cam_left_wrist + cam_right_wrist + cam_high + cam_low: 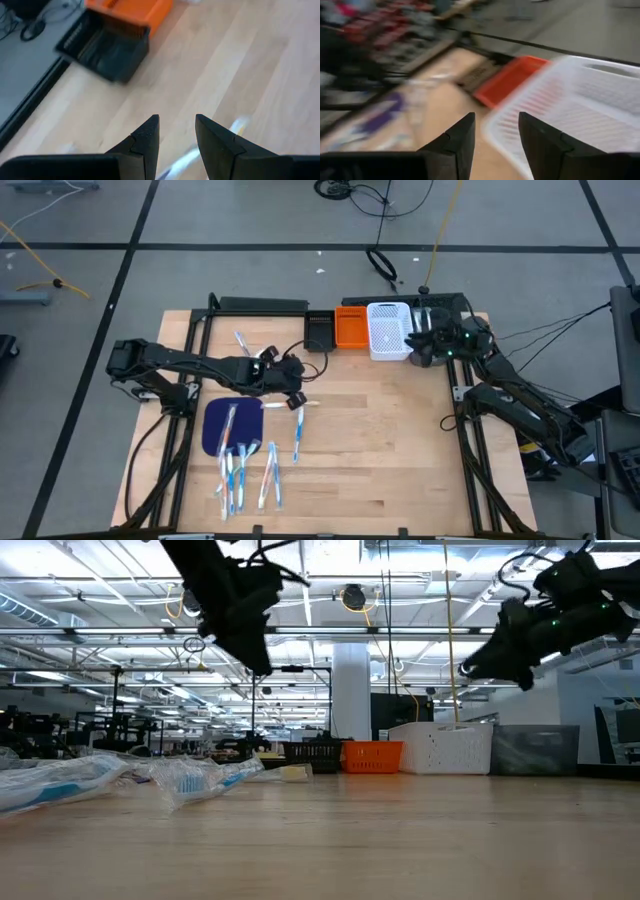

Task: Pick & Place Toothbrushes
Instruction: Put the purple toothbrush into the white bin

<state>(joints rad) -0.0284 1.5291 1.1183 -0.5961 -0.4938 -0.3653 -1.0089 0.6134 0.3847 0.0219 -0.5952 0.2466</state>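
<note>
High view first, from the table's near edge outward: most of the toothbrushes point(245, 470) lie in a loose scatter on and just beside the dark blue oval mat point(218, 423), so the bulk of the work looks undone. One toothbrush point(296, 435) lies by itself just beside the mat, and another point(241, 342) sits farther back near the left arm. The left gripper point(296, 395) hovers over the wood beside the lone brush; its wrist view shows the fingers point(147, 137) spread with nothing between them, a pale brush blurred on the table beneath. Farther back stand the black bin point(321, 332), the orange bin point(351, 328) and the white bin point(389, 330) in a row. The right gripper point(418, 340) hangs at the white bin's edge, fingers point(462, 135) apart and empty (whether any brushes already lie inside the bins I cannot tell).
</note>
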